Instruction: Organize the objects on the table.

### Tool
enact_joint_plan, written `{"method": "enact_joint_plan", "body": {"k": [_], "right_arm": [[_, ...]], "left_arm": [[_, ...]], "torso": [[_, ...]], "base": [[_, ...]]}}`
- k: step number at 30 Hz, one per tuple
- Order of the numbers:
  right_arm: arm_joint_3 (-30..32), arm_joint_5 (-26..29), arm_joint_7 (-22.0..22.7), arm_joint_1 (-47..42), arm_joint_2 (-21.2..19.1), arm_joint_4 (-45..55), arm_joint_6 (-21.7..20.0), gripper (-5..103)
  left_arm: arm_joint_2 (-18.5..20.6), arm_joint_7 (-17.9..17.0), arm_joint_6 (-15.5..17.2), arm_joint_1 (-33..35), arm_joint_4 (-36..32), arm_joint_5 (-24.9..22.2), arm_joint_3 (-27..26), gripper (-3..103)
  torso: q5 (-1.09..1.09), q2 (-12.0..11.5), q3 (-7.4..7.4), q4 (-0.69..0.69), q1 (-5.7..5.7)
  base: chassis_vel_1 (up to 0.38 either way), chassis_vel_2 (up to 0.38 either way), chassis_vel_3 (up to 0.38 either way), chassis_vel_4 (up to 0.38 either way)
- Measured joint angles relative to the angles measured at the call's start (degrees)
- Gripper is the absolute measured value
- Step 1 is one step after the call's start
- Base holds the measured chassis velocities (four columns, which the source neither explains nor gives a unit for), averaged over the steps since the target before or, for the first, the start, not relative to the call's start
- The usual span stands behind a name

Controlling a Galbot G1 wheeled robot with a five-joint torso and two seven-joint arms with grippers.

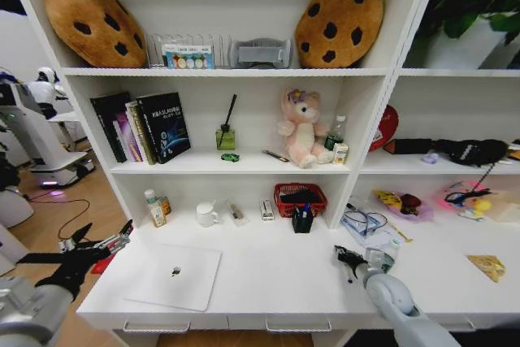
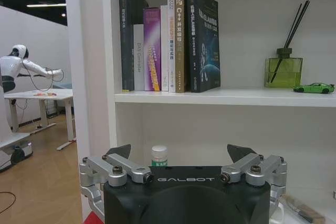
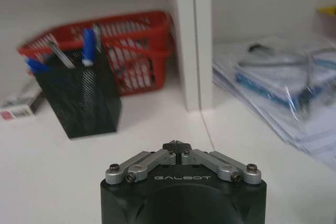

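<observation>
Head view: closed thin silver laptop, flat, rounded corners, at front left of smooth white worktop. Tiny green toy car up on middle shelf beside glass reed diffuser. Black mesh pen cup with blue pens in front of red mesh basket. Left end effector off worktop's left edge, fingers spread wide. Right end effector low over worktop at right.

Left wrist view: left end effector gaping, metal linkages, nothing held; glossy toy car on shelf.

Right wrist view: right end effector pinched closed, empty, facing pen cup.
</observation>
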Motion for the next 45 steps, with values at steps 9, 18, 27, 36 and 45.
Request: {"method": "enact_joint_plan", "body": {"k": [9, 18, 27, 36, 45], "right_arm": [[0.19, -7.59, -13.91, 4.73, -1.86, 1.88, 19.96, 0], [-0.51, -7.45, -13.64, -2.19, -0.93, 5.31, 17.27, 9], [-6.27, -3.30, 3.78, -3.81, 1.79, 8.89, 2.62, 41], [-6.80, -1.86, 9.81, -3.74, 1.92, 8.81, -1.62, 74], [-6.96, -0.02, 11.57, -3.57, 1.89, 6.48, -3.28, 83]], "left_arm": [[-0.01, 0.00, 0.00, 0.01, 0.00, 0.00, 0.01, 100], [0.00, 0.00, 0.00, 0.01, 0.01, 0.00, 0.00, 100], [0.00, 0.00, 0.00, 0.01, 0.00, 0.00, 0.00, 100], [0.00, 0.00, 0.00, 0.00, 0.00, 0.00, 0.00, 100], [0.00, 0.00, 0.00, 0.01, 0.00, 0.00, 0.01, 100]], "torso": [[-0.07, 0.00, 0.00, 0.04, 0.00], [-0.03, 0.00, 0.00, -0.01, 0.00], [-0.05, 0.00, 0.00, 0.02, -0.01], [-0.04, 0.00, 0.00, 0.01, 0.00], [-0.06, 0.01, -0.01, 0.02, -0.01]], "base": [[0.000, 0.000, 0.000, 0.000], [0.000, 0.000, 0.000, 0.000], [0.000, 0.000, 0.000, 0.000], [0.000, 0.000, 0.000, 0.000], [0.000, 0.000, 0.000, 0.000]]}}
